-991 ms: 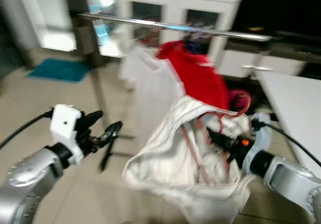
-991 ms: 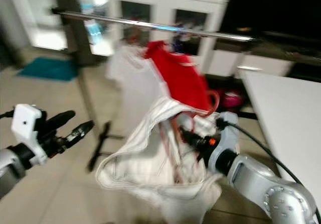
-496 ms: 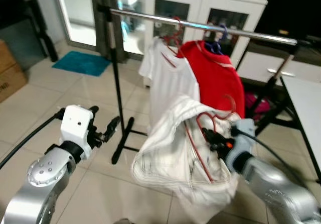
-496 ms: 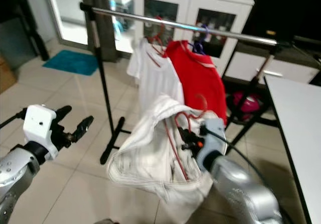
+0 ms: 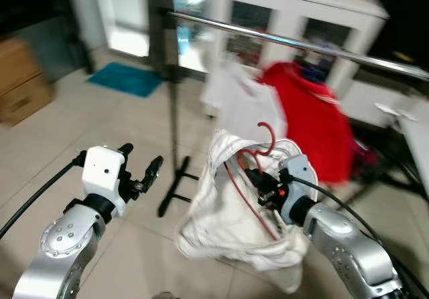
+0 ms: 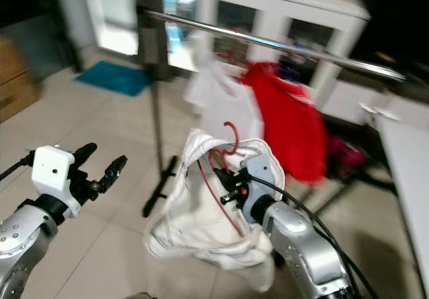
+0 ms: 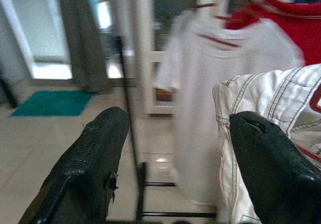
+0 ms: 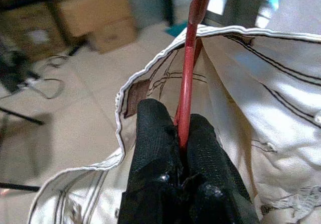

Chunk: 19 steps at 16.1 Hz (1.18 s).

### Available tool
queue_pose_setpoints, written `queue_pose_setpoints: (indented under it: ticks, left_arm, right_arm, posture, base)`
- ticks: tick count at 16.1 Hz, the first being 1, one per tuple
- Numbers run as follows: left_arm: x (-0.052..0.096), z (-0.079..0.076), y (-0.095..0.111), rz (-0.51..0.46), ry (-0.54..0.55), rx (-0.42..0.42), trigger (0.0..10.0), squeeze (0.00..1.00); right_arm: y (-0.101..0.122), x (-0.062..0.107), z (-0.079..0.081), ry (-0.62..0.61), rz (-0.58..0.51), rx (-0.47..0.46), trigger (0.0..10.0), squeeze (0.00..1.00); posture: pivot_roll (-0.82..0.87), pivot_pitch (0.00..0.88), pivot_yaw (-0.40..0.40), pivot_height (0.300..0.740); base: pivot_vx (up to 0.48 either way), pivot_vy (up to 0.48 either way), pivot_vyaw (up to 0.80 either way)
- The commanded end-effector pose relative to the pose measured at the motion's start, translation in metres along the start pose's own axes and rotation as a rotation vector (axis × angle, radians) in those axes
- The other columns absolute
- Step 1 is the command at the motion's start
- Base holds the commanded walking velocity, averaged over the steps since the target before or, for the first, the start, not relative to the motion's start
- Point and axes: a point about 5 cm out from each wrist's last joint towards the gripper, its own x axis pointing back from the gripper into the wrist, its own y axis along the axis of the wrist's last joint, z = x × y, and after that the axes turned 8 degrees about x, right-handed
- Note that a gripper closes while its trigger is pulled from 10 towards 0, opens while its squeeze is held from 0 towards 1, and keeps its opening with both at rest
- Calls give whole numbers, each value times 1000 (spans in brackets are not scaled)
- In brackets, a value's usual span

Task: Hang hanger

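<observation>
While right gripper point(image 8: 173, 133) clamps red hanger point(image 8: 193, 58) — wrist view | left gripper point(image 7: 175, 153) fingers apart — empty

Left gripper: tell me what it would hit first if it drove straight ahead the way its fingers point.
Probably the hanging white T-shirt, which lies between the open left gripper's fingers in its wrist view. The rack's black upright pole stands close beside that line. Depth is unclear.

I see a red hanger point(image 5: 258, 153) inside a cream garment point(image 5: 228, 212) with dark seam lines; far behind, a white shirt point(image 5: 241, 108) and red shirt point(image 5: 315, 128) on a silver rail point(image 5: 295, 42); far left, a teal mat point(image 5: 127, 80).
</observation>
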Motion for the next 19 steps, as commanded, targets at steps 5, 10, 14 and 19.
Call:
queue_pose_setpoints:
  ticks: [5,10,14,19]
  left_arm:
    - [5,1,2,-19,12,-14,10000,0]
    - [8,8,4,2,5,-59,10000,0]
    - [11,9,2,29,-25,-85,10000,0]
    - [15,4,-3,59,-64,-83,10000,0]
  right_arm:
    - [28,-9,4,74,-111,85,10000,0]
    - [42,-18,-6,-70,-109,51,10000,0]
    - [42,-19,-11,-143,-44,49,10000,0]
    - [39,-10,-12,-164,8,51,10000,0]
  posture:
    - [3,0,-86,740]
    - [-1,0,-90,740]
    - [-4,0,-96,740]
    - [-3,0,-97,740]
  base:
    - [404,0,800]
    - [407,0,160]
    - [404,0,-600]
    - [400,0,-800]
